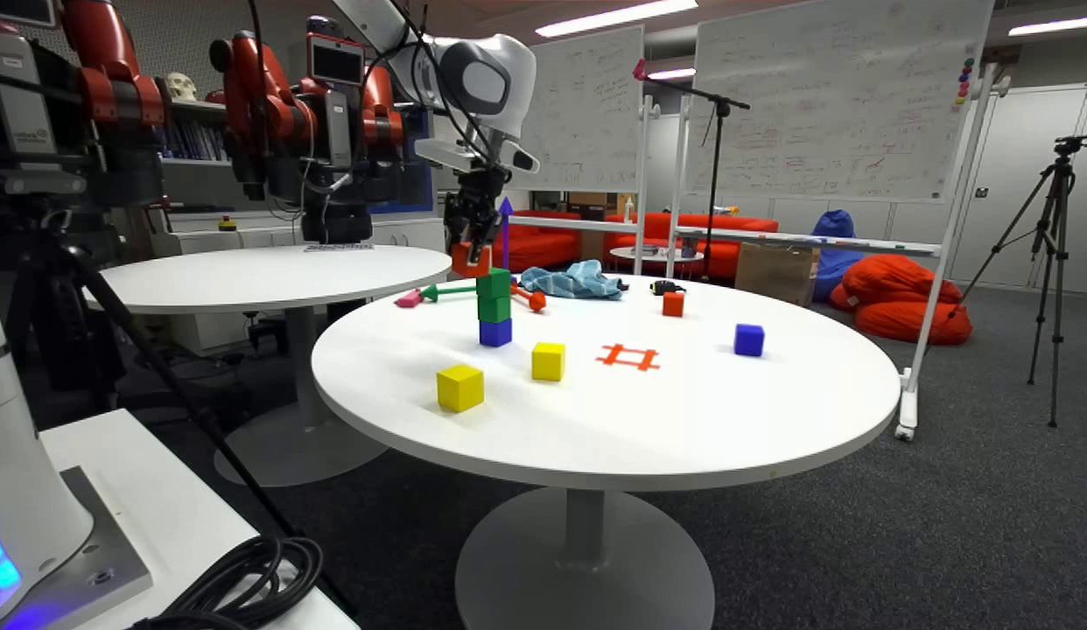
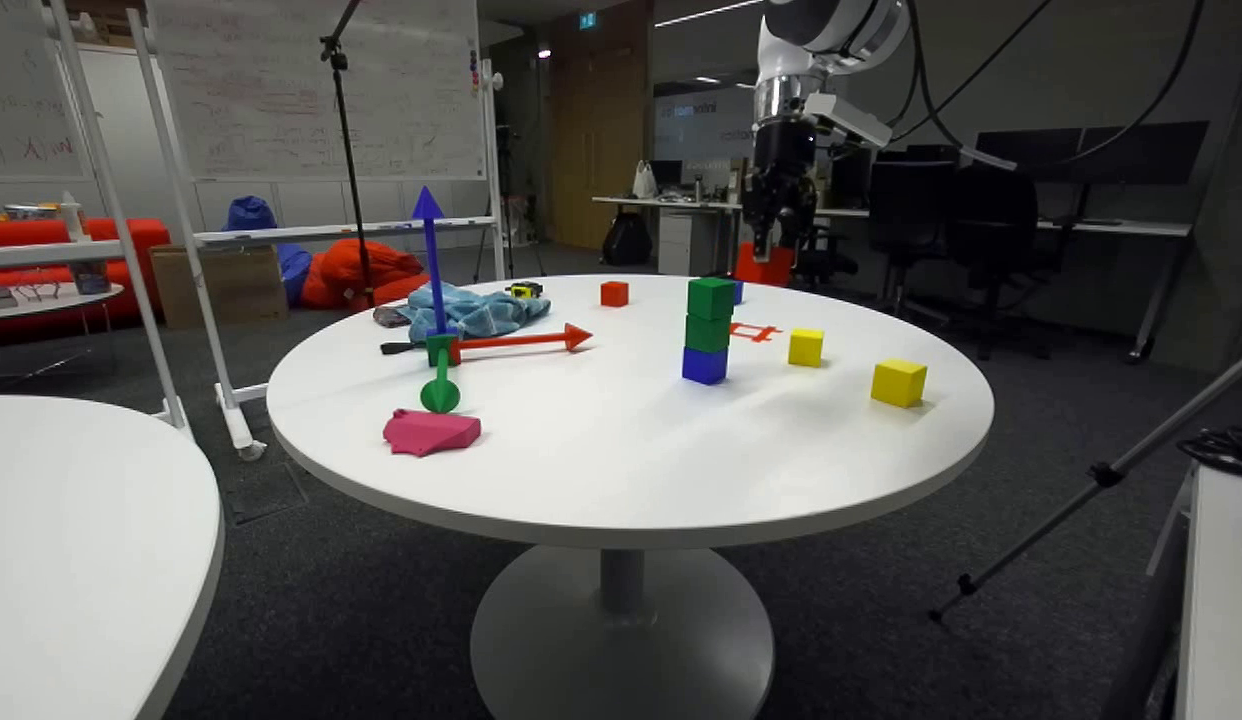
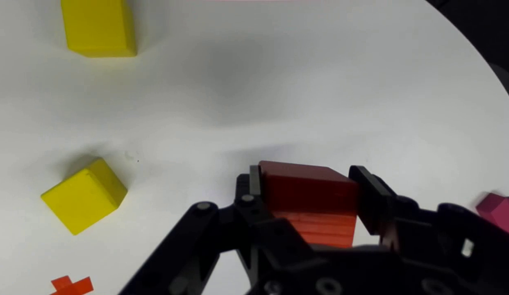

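Red block (image 3: 310,205) hangs clamped in the black pincer (image 3: 307,180) above the round white table (image 1: 727,420).

The arm (image 1: 500,83) bends downward, end effector (image 3: 307,184) clamped.

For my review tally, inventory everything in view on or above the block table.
Blue blocks: 2, blue, apart on the table
Green blocks: 2, green, stacked on one blue block
Yellow blocks: 2, yellow, on table
Red blocks: 2, red, one held, one resting
Marking: 1, red, on table
Cloth: 1, blue, on table
Arrow model: 1, red-green-blue, beside the cloth
Pink piece: 1, pink, by the arrow model
Small items: at least 2, mostly dark, by the cloth
Arm: 1, white, overhead
Pincer: 1, black, holding a red block
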`<control>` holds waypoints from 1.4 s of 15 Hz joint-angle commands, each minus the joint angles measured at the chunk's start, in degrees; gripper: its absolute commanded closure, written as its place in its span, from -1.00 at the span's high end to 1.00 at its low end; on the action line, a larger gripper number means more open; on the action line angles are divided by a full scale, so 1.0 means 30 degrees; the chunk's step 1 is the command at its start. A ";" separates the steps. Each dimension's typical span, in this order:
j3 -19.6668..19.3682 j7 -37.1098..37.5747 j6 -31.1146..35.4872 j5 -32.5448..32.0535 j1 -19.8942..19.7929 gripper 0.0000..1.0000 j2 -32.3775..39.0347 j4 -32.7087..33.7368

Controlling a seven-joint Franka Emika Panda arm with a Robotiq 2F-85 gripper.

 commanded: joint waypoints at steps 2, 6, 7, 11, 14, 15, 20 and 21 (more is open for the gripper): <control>-0.0367 0.0239 -0.0298 0.0418 -0.0353 -0.38 0.0060 -0.0637; -0.0642 0.0659 -0.0421 0.0381 -0.0472 -0.38 0.0566 -0.0529; -0.0677 0.0743 -0.0438 0.0357 -0.0512 -0.38 0.0768 -0.0452; -0.0813 0.0695 -0.0403 0.0623 -0.0745 -0.38 0.1566 -0.0249; -0.0872 0.0695 -0.0359 0.0679 -0.0868 -0.38 0.2007 -0.0173; -0.0910 0.0826 -0.0336 0.0613 -0.0885 -0.38 0.2123 -0.0132; -0.1023 0.1018 -0.0167 0.0515 -0.1060 -0.38 0.2694 0.0117; -0.1051 0.1117 -0.0191 0.0496 -0.1071 -0.38 0.2868 0.0246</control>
